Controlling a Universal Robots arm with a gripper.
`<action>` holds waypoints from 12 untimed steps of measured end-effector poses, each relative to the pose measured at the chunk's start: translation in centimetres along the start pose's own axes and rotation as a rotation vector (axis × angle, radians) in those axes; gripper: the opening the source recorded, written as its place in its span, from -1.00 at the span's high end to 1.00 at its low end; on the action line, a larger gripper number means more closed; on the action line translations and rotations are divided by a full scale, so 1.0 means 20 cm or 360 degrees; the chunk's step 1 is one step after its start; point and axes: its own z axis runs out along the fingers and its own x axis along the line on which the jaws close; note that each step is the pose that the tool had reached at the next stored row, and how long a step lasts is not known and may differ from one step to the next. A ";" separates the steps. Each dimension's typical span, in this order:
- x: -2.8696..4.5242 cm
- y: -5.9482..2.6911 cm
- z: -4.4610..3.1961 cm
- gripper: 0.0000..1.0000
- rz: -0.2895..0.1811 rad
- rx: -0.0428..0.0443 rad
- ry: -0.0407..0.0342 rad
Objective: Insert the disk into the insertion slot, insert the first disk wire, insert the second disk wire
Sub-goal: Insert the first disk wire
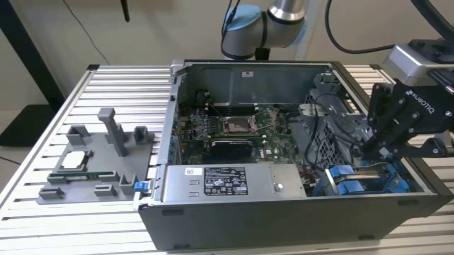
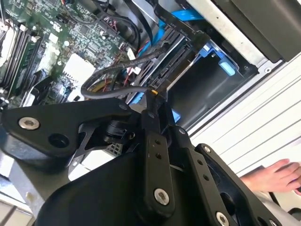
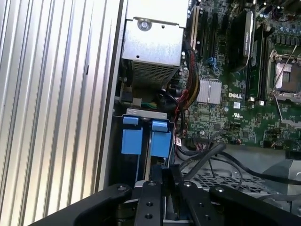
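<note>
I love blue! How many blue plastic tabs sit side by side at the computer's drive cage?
2. One blue tab sits next to the case wall; the second blue tab is right beside it, toward the motherboard. More may be hidden behind the pincer.

Slatted table point(image 1: 124, 85) — computer case point(image 1: 284, 226), grey fixture point(image 1: 89, 183).

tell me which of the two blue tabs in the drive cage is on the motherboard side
The blue tab next to the motherboard. The other blue tab sits against the case wall, beside the ribbed table.
</note>
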 end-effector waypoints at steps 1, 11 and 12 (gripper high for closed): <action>0.001 -0.001 0.001 1.00 0.0001 -0.0006 -0.0003; 0.024 -0.083 0.011 1.00 0.0001 -0.0069 -0.0053; 0.027 -0.095 0.010 1.00 0.0000 -0.0074 -0.0061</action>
